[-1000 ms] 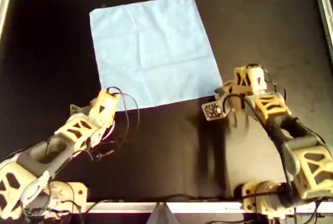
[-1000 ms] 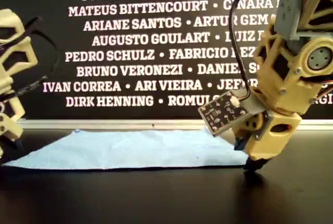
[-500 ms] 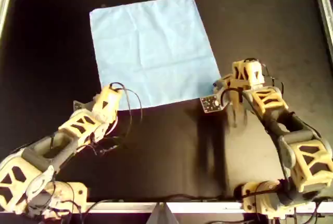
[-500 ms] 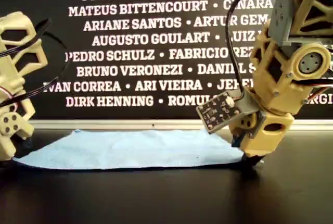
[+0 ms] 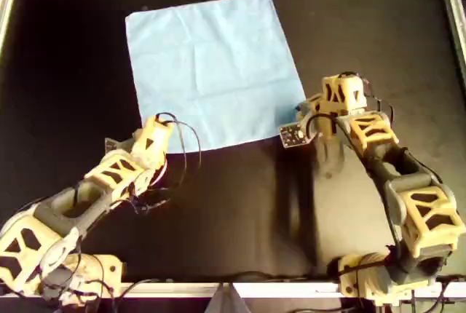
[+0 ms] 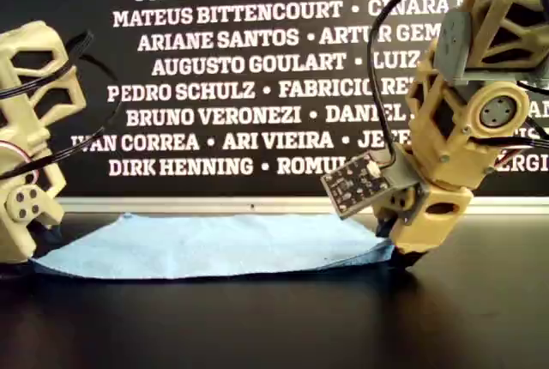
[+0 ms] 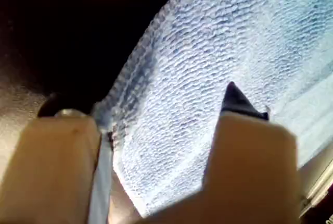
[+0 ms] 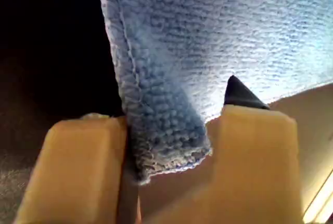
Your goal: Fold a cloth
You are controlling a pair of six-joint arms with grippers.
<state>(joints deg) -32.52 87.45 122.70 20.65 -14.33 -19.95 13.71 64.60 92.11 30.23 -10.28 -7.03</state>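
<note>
Claws both sit at the near corners of the cloth (image 5: 215,69): my first gripper (image 7: 161,130) has its claw parted with a corner lying between the fingers, not clamped; my second gripper (image 8: 171,140) likewise straddles a bunched corner, jaws apart. Which arm in the overhead view is which, can't tell. Cloth lies flat on the black surface (image 5: 364,36), far half untouched. To do this step well: close both claws fully on the hem before lifting, raise together, keep the edge taut, carry toward the far edge. Nothing else on the surface; the dangling camera board (image 6: 360,184) and cables (image 5: 175,160) could snag the cloth.
</note>
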